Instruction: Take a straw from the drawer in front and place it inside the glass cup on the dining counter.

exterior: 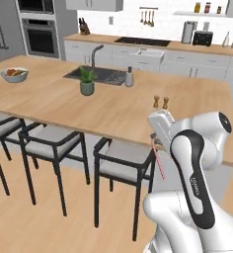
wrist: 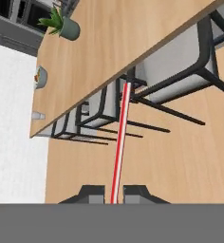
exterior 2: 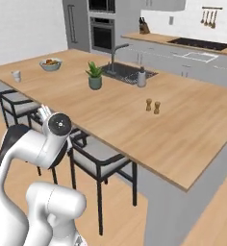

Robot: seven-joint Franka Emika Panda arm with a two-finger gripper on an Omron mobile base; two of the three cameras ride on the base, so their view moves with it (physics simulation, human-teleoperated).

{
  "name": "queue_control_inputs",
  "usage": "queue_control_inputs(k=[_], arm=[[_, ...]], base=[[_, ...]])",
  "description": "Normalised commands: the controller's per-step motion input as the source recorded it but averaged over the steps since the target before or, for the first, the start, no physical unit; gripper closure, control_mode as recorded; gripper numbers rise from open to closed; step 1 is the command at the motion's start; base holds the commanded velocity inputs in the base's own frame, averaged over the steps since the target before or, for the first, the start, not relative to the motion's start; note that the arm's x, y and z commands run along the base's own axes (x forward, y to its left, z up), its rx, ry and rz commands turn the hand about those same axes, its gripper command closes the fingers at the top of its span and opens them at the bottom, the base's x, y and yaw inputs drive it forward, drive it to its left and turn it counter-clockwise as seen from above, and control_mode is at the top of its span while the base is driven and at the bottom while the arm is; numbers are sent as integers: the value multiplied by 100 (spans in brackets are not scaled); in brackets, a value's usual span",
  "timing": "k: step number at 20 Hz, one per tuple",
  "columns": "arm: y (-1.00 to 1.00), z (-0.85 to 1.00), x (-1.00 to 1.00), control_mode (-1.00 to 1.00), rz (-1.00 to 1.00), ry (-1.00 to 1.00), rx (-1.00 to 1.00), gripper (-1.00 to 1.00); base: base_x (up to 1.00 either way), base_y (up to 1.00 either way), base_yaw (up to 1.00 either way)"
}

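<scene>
My gripper (wrist: 114,192) is shut on the straw (wrist: 120,142), a thin red-pink stick that runs straight out from between the fingertips. In the left base view the gripper (exterior: 154,142) hangs just off the near edge of the dining counter (exterior: 64,101), above a stool, and the straw (exterior: 160,165) slants down from it. The glass cup (exterior 2: 16,75), a small clear tumbler, stands near the counter's far left corner, well away from the gripper. The hand view also catches the glass cup (wrist: 37,115) at the counter's end (wrist: 85,71). The drawer stands open in the back counter.
On the counter stand a grey-blue fruit bowl (exterior 2: 50,64), a potted plant (exterior 2: 94,77), a dark sink with tap (exterior 2: 125,71), a soap bottle (exterior 2: 142,78) and two small shakers (exterior 2: 152,105). Black-framed stools (exterior: 122,165) line the near edge.
</scene>
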Motion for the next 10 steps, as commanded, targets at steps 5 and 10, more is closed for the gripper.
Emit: queue_control_inputs(k=[5, 10], arm=[[0, 0, 0, 100, 0, 0, 0, 100], [0, 0, 0, 100, 0, 0, 0, 100]], base=[[9, 100, -38], [17, 100, -33]])
